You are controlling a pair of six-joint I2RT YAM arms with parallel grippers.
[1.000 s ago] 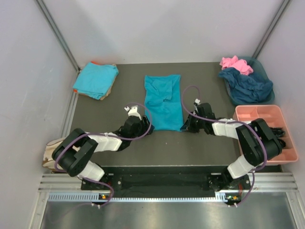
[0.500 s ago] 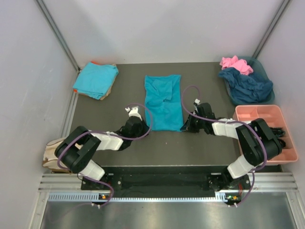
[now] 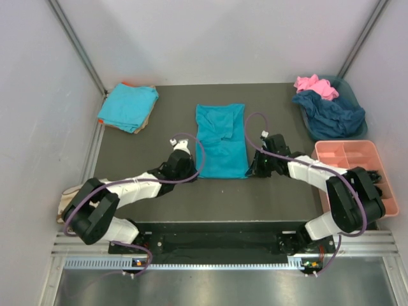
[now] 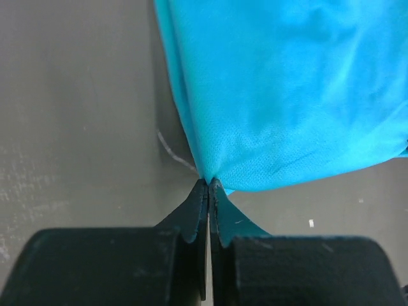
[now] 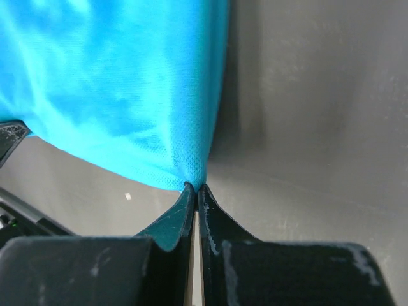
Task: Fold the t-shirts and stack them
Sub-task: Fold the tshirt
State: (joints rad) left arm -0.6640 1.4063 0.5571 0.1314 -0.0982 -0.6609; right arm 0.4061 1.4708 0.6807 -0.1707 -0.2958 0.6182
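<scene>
Far left of the dark grey tabletop [image 3: 159, 137] sits a folded stack of turquoise cloth t-shirts [image 3: 127, 107], so part of the job looks done. Left tool [image 4: 209, 185] is closed tight on the near-left corner of the long turquoise-teal t-shirt [image 3: 220, 140]. That shirt lies flat mid-tabletop, already narrowed to a strip running near to far. Right tool [image 5: 194, 189] is pinched the same way on its near-right corner. With both near-hem corners gripped, I read this as the start of the lengthwise fold, near edge up and over to the far edge. At far right a crumpled dark navy t-shirt [image 3: 331, 115] and a pink t-shirt [image 3: 313, 84] are heaped in a teal plastic bin [image 3: 349, 90], not folded. Left to do by my count: finish this fold, move it onto the stack, then those two.
</scene>
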